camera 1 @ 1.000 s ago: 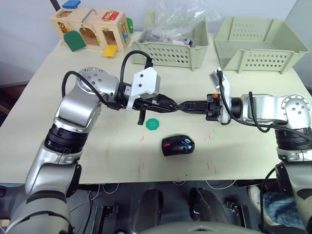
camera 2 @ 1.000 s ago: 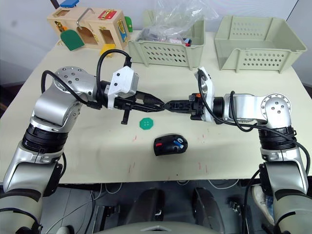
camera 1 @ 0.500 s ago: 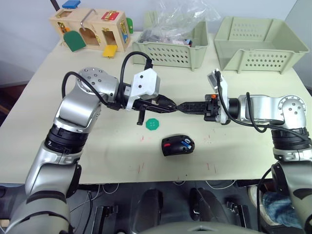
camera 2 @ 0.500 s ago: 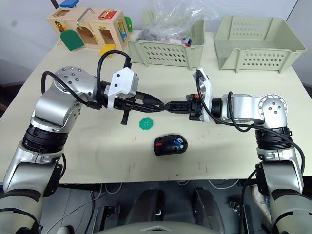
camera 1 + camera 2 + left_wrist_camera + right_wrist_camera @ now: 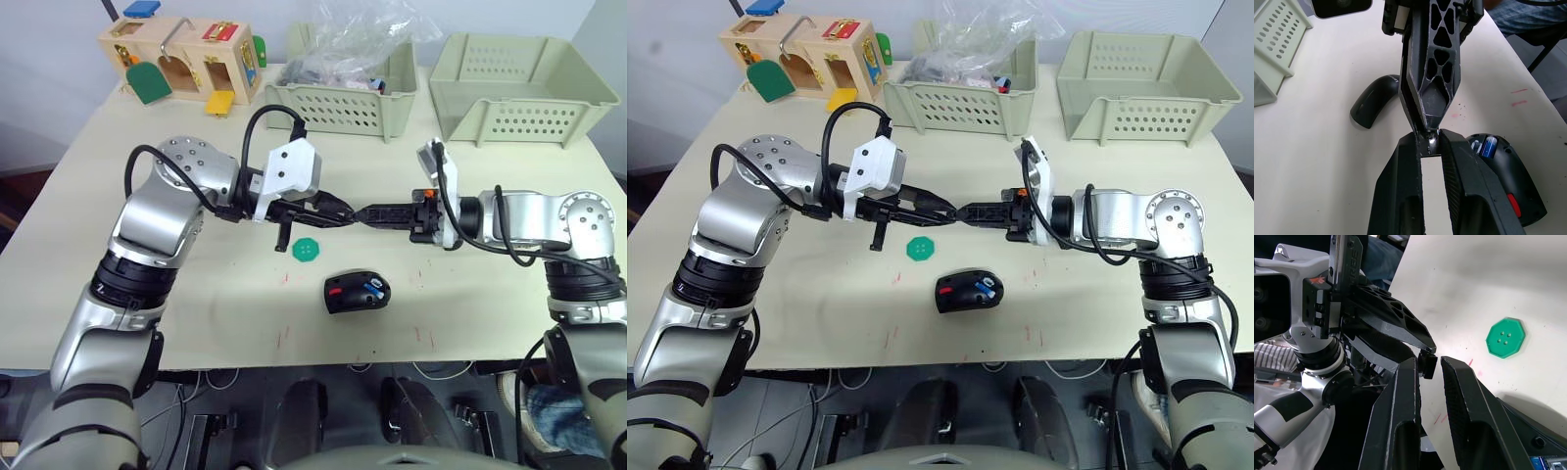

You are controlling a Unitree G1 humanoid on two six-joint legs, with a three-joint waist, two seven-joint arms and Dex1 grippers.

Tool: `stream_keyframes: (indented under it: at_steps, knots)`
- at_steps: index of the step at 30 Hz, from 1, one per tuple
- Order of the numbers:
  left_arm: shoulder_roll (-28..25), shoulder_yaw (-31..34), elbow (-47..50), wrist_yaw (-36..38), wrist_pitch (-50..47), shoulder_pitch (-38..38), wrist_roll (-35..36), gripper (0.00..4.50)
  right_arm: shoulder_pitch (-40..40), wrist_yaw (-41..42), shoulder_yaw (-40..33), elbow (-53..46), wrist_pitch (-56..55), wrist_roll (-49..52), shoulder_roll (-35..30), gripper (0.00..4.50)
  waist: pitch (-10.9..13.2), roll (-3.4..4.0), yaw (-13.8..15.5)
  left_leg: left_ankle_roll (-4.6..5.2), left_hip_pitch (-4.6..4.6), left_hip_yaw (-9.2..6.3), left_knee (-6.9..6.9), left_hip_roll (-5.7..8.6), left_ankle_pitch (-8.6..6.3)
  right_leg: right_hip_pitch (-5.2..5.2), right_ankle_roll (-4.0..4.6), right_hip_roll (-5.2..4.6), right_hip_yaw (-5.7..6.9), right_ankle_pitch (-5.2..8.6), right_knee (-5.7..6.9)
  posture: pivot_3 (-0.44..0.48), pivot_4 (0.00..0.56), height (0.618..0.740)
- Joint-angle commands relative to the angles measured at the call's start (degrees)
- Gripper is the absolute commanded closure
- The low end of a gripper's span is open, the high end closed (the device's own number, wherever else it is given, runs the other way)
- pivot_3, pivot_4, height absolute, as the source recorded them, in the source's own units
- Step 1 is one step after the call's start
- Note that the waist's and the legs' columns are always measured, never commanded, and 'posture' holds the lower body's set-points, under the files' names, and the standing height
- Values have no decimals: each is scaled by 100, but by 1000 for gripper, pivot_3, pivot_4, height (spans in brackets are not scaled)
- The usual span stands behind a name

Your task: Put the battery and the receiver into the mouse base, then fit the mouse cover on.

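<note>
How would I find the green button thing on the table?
Start at the cream table and look to its middle, where the two robot arms meet tip to tip. Just below and left of that meeting point lies the green disc, flat on the table, beyond the mouse base. It is the one eight-sided green piece, with four tiny holes.

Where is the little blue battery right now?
The battery sits inside the mouse base, near the table's front middle in the head views, just right of the green disc and below the two meeting end effectors.
</note>
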State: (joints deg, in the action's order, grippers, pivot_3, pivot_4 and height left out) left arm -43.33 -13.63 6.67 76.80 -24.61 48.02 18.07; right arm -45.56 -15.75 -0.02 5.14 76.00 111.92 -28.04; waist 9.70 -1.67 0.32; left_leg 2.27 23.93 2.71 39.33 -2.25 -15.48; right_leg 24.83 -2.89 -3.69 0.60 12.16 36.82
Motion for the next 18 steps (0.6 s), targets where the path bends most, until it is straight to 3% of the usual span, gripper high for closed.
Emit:
stream_keyframes:
  at_steps: [1, 13, 14, 18]
  knots:
    - [-23, 114, 167, -34, 27, 24, 1, 4353, -5, -25, -174, -161, -62, 108, 37, 4480, 0, 0, -5, 0, 0, 0, 0, 0, 0, 0, 0, 0, 0, 0, 0, 0, 150, 740]
    - [26, 175, 197, -136, -69, -36, 95, 4353, 6, 47, -136, -192, 17, 108, 27, 4480, 0, 0, -104, 0, 0, -4, 0, 0, 0, 0, 0, 0, 0, 0, 1, 0, 150, 740]
    - [10, 200, 215, -119, -115, -54, 142, 3397, 2, 56, -133, -185, 26, 108, 12, 4500, 0, 0, -106, 0, -1, -5, 0, 0, 0, 0, 0, 0, -1, 0, 2, 0, 150, 740]
    - [-25, 440, 226, -284, -697, -111, 443, 1444, -78, 120, -135, -124, 94, 108, -146, 4500, 0, 0, -109, 0, -2, -6, 0, -1, 0, 0, 0, 0, -2, 0, 2, 0, 150, 740]
